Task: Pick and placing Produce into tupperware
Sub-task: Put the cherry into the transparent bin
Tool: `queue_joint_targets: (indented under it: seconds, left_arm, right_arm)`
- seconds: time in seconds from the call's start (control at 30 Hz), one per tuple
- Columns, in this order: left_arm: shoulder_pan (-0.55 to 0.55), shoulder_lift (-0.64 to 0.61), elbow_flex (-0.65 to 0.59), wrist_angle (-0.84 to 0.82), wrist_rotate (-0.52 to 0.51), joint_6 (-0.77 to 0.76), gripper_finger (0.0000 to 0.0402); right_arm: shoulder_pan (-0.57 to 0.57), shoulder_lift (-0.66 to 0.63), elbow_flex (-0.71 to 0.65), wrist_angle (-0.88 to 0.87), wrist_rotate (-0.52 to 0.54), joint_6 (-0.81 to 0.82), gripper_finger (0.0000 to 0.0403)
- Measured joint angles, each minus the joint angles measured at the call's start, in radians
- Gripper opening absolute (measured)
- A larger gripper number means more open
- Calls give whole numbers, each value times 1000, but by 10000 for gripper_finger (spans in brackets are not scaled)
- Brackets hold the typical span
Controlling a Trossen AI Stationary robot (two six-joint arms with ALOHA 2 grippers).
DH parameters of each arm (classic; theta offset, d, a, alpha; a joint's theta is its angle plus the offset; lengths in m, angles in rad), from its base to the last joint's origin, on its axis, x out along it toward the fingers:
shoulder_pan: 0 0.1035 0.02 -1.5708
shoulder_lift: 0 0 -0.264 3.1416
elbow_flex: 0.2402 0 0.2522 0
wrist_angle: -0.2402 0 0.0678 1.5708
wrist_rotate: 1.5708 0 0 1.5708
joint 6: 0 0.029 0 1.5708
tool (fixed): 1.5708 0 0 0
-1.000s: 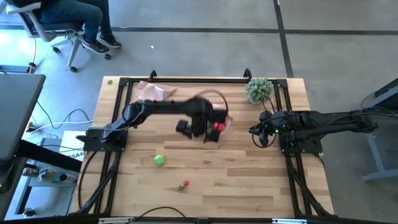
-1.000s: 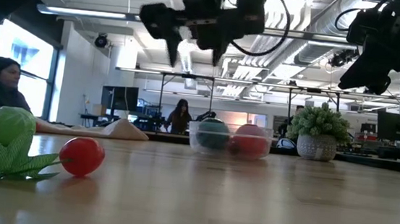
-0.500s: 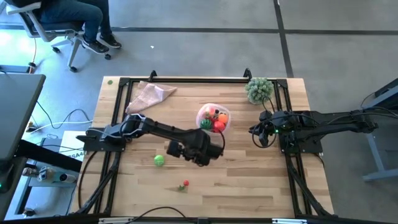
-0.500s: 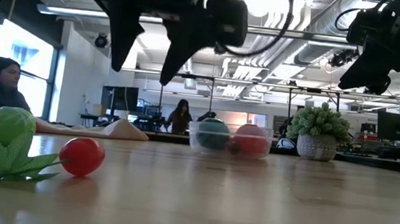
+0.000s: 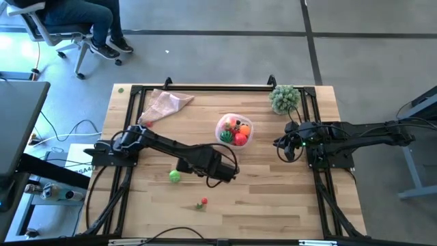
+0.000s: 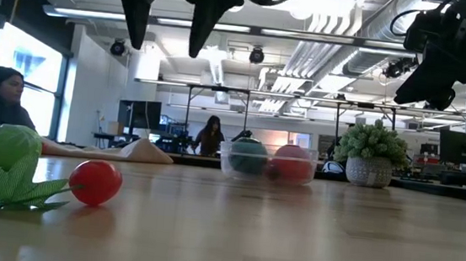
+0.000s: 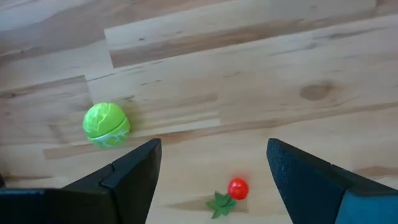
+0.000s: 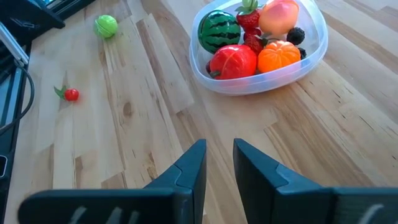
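The clear tupperware [image 5: 222,123] [image 8: 311,56] stands at the table's middle far part. It holds a striped green ball [image 8: 219,31], a red piece [image 8: 233,61], an orange ball [image 8: 278,56] and dark berries [image 8: 296,35]. A green ball [image 5: 175,176] [image 7: 106,124] and a small red piece with green leaves [image 5: 203,202] [image 7: 237,188] lie on the bare wood nearer the front edge. My left gripper [image 5: 207,169] [image 7: 214,180] hangs open and empty, pointing down, high above the wood just right of the green ball. My right gripper [image 5: 283,147] [image 8: 219,165] waits right of the tub, its fingers a narrow gap apart.
A bushy pale-green plant in a pot [image 5: 285,99] stands at the far right corner. A beige cloth [image 5: 167,104] lies at the far left. Black frame rails [image 5: 130,123] run along the table's left, right and far sides. Bare wood stretches across the near right.
My left gripper has swung from above the tupperware toward the table's near edge and a little left, turning about its own axis on the way. It has stayed open and empty. The produce and the tub have not moved.
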Motion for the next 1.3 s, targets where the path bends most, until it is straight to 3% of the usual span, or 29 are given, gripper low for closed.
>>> queue_joint_targets:
  seconds: [0.23,0.53,0.87,1.3]
  left_arm:
    - [-42,-44,-70,15,4,47,282]
    - [-136,-212,-261,77,-51,38,282]
    - [-227,-351,-534,370,14,-19,282]
    - [-239,-325,-655,700,78,-71,282]
  right_arm:
    - [0,0,0,0,0,0,71]
    - [0,0,0,0,0,0,71]
    - [0,0,0,0,0,0,71]
    - [0,0,0,0,0,0,71]
